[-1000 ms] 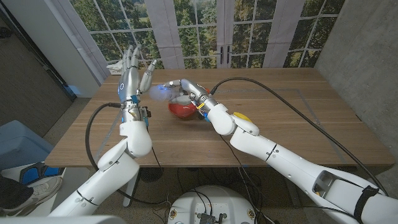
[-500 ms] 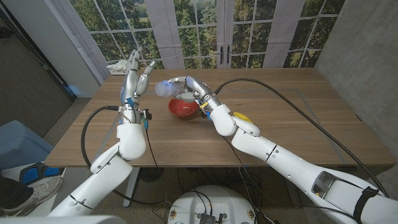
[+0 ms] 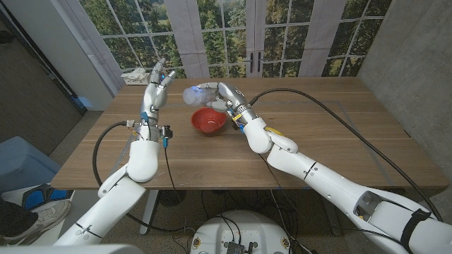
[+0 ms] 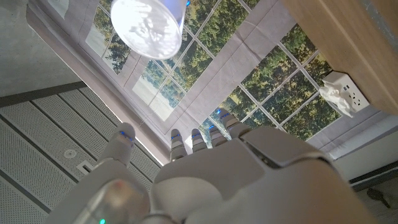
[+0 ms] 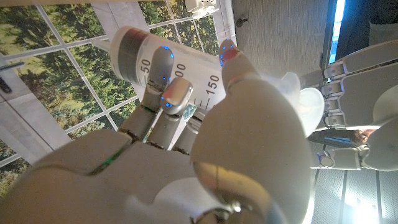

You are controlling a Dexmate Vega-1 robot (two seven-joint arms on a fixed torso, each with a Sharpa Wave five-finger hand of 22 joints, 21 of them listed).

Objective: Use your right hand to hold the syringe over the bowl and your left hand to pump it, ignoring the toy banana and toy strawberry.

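Observation:
My right hand (image 3: 226, 97) grips a clear syringe (image 3: 197, 93), held roughly level in the air just beyond the red bowl (image 3: 209, 121) on the wooden table. In the right wrist view my fingers (image 5: 163, 93) wrap the syringe barrel (image 5: 134, 45), which has printed number marks. My left hand (image 3: 157, 83) is raised to the left of the syringe with fingers spread and nothing in it. There is a small gap between it and the syringe's wide end. The left wrist view looks past my left hand (image 4: 205, 168) at that round end of the syringe (image 4: 148, 25).
A small white object (image 3: 134, 73) lies at the table's far left corner. Black cables (image 3: 332, 123) run along my right arm and over the table's right part. Big windows stand behind the table, with a concrete wall at right.
My right hand has lifted the syringe up and away from just over the bowl. My left hand has sunk slightly, staying beside the syringe's wide end.

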